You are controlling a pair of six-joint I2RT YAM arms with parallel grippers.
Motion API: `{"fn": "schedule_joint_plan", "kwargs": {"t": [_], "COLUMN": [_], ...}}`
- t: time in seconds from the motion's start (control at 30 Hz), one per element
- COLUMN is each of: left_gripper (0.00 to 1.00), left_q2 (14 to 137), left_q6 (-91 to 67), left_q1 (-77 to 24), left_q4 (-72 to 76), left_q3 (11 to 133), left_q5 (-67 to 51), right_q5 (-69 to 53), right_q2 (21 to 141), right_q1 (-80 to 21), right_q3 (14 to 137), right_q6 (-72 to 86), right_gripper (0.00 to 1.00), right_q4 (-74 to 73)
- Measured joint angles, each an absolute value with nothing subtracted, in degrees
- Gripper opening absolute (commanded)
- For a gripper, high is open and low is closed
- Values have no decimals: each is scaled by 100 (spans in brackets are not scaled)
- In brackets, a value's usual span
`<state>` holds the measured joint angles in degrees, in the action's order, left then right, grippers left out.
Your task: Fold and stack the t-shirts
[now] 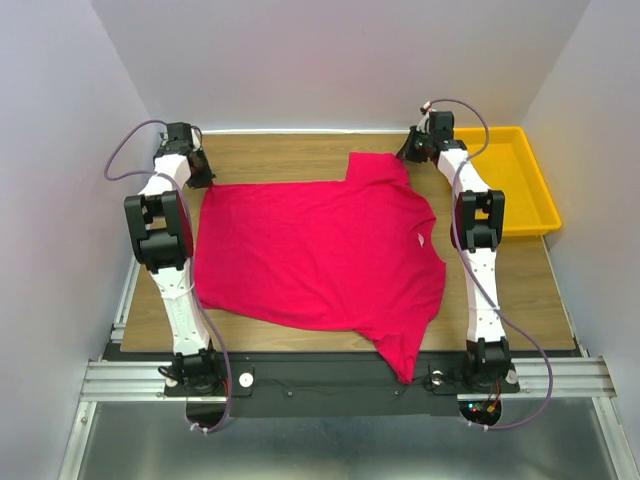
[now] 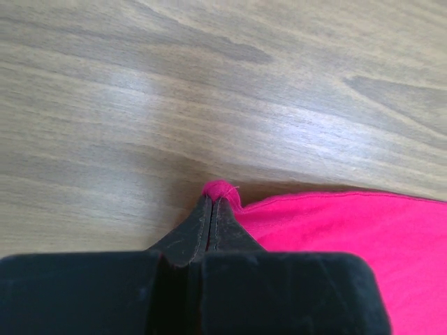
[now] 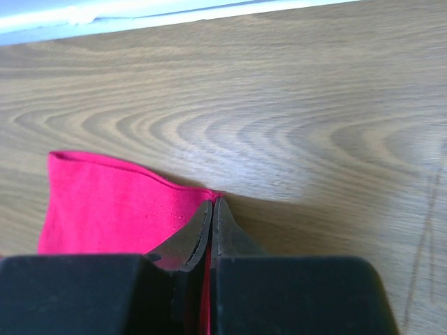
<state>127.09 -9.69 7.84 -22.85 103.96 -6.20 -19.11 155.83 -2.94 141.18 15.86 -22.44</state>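
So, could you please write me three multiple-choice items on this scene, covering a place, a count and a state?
1. Where is the yellow plastic tray?
A) near left corner
B) far right of the wooden table
C) on the shirt

2. How many crimson-pink cotton t-shirts lie there?
A) three
B) two
C) one

3. The left gripper is:
A) shut on the shirt's edge
B) wide open
C) holding the tray

Answers:
1 B, it sits at the table's far right edge.
2 C, only one garment shows.
3 A, pink fabric is pinched in it.
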Motion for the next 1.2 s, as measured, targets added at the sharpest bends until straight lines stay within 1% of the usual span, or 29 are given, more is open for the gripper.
{"fn": "schedule_joint_plan", "kwargs": {"t": [0.23, 0.33, 0.5, 0.77, 0.9, 1.03, 1.1, 1.2], "left_gripper": [0, 0, 0, 0, 0, 0, 0, 0], "left_q2": [12204, 11865, 11157, 10110, 9260, 8073, 7277, 6405], "left_q6": [-1284, -1444, -1675, -2014, -2309, -2703, -2926, -3124], "left_q1": [943, 972, 982, 1013, 1022, 1022, 1022, 1024], "left_q4": [-2119, -1949, -1509, -819, -443, 165, 539, 972], "left_q3": [10394, 10383, 10235, 9362, 8739, 8276, 8060, 8009], "left_q5": [-950, -1140, -1404, -1800, -1940, -1959, -1892, -1769], "right_q5": [-2860, -3400, -3972, -4652, -4781, -4838, -4847, -4849], "right_q2": [15338, 14781, 13727, 11900, 11227, 10663, 10381, 10016], "right_q1": [-71, 152, 386, 445, 464, 578, 775, 1168], "right_q3": [14068, 13963, 13939, 13933, 13935, 14132, 14405, 14691], "right_q6": [1640, 1699, 1761, 1745, 1697, 1719, 1809, 1920], "right_gripper": [1, 1, 0, 1, 1, 0, 1, 1], "right_q4": [-2228, -2211, -2034, -1721, -1721, -1741, -1739, -1734]}}
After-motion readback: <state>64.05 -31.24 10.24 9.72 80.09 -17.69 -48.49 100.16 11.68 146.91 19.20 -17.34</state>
